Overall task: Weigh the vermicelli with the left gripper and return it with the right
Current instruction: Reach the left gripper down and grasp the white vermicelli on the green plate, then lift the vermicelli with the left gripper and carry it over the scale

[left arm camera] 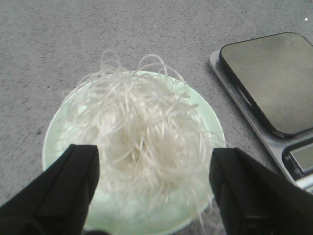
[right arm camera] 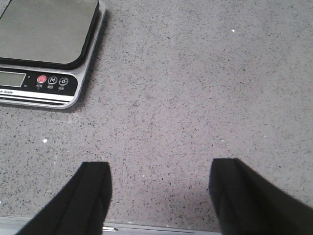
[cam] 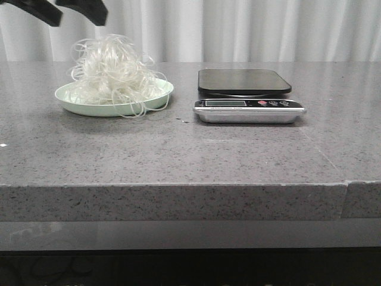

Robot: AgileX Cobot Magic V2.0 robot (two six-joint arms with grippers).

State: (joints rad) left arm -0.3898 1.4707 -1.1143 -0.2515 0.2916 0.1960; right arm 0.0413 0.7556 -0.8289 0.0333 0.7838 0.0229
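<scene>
Our left gripper (left arm camera: 154,188) spread wide above the vermicelli (cam: 112,72) on the plate (cam: 158,94) near the worktop's far-left edge, our right gripper (right arm camera: 159,196) parted over bare worktop (cam: 178,155) beside the scale (cam: 247,95).

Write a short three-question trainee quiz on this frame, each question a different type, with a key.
1. True or false: the vermicelli already lies on the scale.
2. Which end effector is above the plate? A left, B right.
3. Fill in: both end effectors are ____.

Key:
1. False; the scale platform is bare.
2. A; the left end effector straddles the mound, while the right end effector is over bare table.
3. Open.
</scene>
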